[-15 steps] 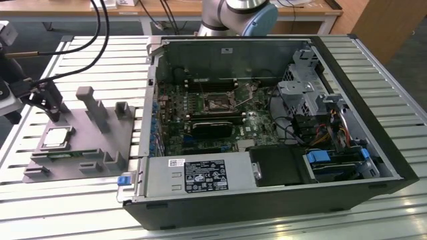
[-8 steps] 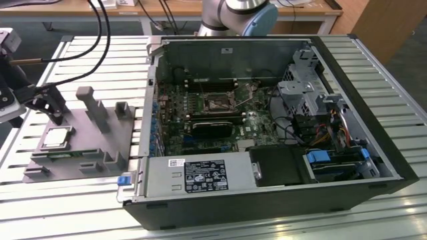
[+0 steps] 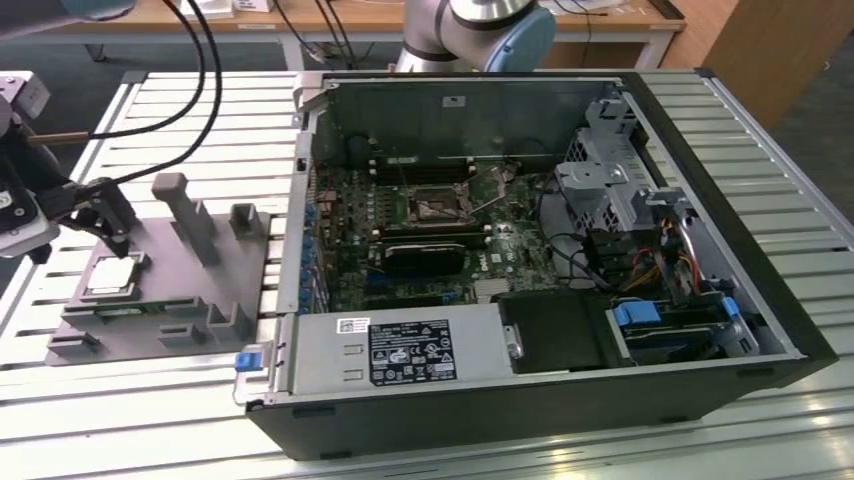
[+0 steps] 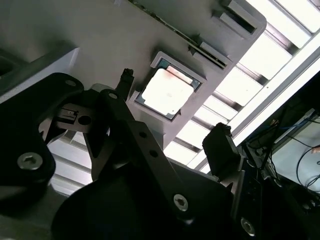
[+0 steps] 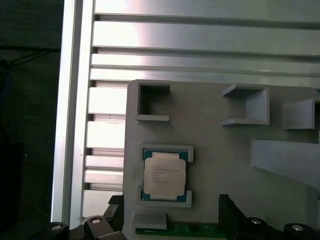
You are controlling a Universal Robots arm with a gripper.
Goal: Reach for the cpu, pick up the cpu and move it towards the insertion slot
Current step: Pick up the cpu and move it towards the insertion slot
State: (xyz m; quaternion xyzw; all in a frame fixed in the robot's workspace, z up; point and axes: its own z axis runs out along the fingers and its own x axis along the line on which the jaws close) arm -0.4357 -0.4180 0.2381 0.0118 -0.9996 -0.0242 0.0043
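a slatted metal counter (image 3: 761, 120) carries an open black computer case (image 3: 561, 412) lying on its side, with its green circuit board (image 3: 400, 262) facing up. the robot arm's grey and blue base (image 3: 481, 25) stands behind the case.

on the exterior view's left, close beside the case, a grey moulded tray (image 3: 187, 288) sits on the counter. it has upright posts and shallow pockets.

the black pincer (image 3: 102, 225) hangs over the tray's far-left part. in both wrist views it is spread wide and grips nothing; in the second wrist view (image 4: 173, 102) its two fingers stand on opposite sides of the chip with clear gaps between.

the slot (image 3: 437, 208), a shiny square frame with a dark centre, lies on the circuit board inside the case, far from the pincer.

the cpu (image 3: 111, 278) lies flat in a square pocket of the tray, its silvery top up. in the first wrist view the cpu (image 5: 164, 175) sits just beyond the pincer (image 5: 171, 207), and a thin green stick (image 5: 190, 229) lies in the tray beside it.
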